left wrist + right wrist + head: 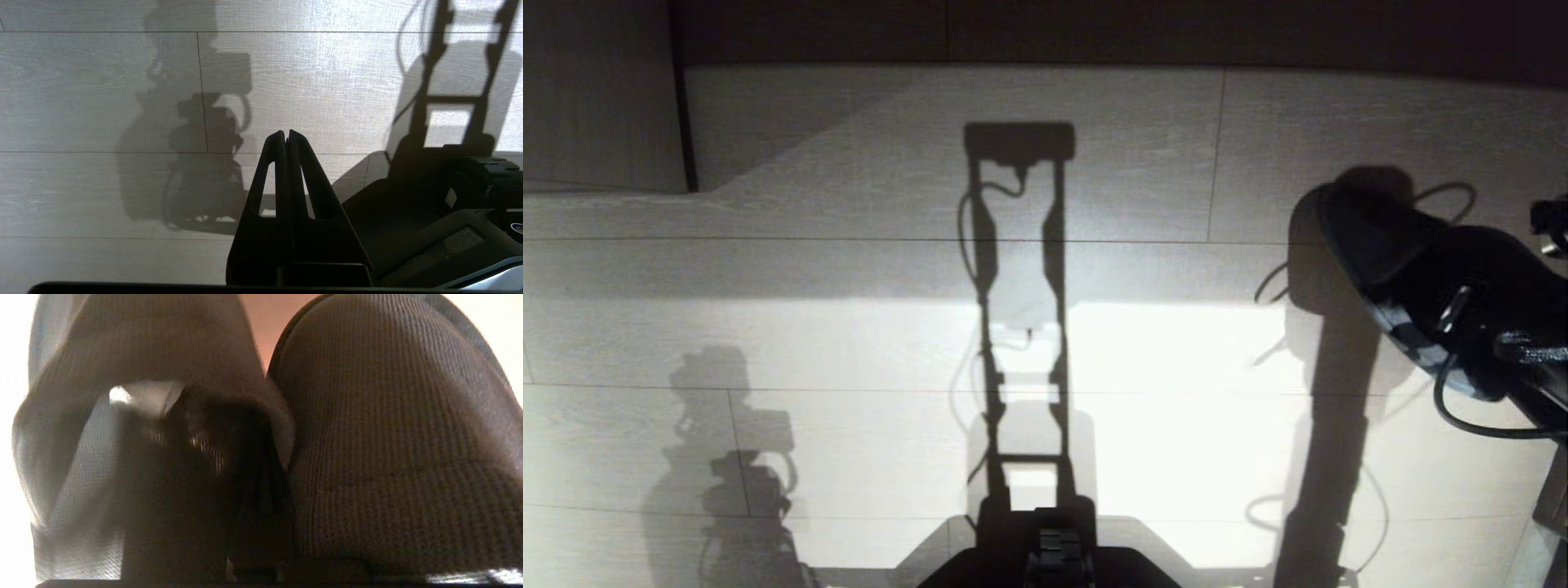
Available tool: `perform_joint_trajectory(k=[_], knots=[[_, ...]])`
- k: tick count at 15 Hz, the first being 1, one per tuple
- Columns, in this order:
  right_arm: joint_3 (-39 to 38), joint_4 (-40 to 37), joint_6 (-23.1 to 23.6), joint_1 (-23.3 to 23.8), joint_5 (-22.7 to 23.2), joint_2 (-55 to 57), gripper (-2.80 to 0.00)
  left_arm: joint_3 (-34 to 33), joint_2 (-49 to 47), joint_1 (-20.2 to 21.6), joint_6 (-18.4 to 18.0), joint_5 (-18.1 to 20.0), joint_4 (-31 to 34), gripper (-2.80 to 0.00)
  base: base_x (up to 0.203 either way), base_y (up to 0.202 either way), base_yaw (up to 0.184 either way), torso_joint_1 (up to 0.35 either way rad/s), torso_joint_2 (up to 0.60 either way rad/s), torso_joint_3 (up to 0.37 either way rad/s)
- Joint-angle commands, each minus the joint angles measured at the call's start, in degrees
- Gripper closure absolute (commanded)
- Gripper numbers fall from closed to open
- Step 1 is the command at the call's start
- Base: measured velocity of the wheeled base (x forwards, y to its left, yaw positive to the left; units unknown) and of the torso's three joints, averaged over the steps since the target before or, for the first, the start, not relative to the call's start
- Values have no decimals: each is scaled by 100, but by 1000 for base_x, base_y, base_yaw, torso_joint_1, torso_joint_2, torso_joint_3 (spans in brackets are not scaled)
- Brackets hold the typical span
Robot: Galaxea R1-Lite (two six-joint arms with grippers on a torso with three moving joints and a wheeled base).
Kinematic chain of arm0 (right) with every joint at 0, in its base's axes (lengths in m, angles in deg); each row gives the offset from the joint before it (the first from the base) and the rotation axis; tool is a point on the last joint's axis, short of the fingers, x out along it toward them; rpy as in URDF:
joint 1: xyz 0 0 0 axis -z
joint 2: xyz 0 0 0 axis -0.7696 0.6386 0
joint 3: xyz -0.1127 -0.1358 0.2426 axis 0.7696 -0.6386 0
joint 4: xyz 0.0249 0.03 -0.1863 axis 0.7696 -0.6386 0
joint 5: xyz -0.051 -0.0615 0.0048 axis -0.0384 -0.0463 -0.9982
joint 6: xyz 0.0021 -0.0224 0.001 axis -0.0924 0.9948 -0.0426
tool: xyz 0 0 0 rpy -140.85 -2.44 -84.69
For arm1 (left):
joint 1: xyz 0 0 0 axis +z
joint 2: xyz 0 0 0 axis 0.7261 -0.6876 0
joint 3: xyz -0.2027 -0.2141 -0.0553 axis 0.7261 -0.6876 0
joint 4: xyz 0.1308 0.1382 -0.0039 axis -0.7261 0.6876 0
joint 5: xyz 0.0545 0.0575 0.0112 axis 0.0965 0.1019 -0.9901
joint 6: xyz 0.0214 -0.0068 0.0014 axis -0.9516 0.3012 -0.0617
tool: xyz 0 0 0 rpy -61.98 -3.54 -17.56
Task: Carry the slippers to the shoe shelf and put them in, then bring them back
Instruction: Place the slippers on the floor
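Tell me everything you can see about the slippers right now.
The slippers are a dark pair held together off the pale floor by the right gripper at the head view's right edge, toes pointing away from the robot, a paler sole edge showing underneath. Close up in the right wrist view they are ribbed knit fabric with rounded closed toes, side by side and touching, with the shut jaws clamped on their inner edges. Nothing else touches them.
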Motion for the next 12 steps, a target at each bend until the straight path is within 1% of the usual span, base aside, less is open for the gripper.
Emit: perform_joint_trajectory(k=[1,3,6,9,12], knots=[[354,1051,77,0,149,557,0,-1,-6,1,2,0,-2,0,0,0,0,0,0,0],[942,1445,182,1,158,709,0,-1,-6,-2,2,0,-2,0,0,0,0,0,0,0],[1592,2089,297,1,169,1066,0,-1,-6,-2,2,0,-2,0,0,0,0,0,0,0],[2042,2678,491,1,216,1569,0,-1,2,-2,2,0,-2,0,0,0,0,0,0,0],[2361,2783,579,-3,353,1841,0,-1,-2,7,2,0,-2,0,0,0,0,0,0,0]])
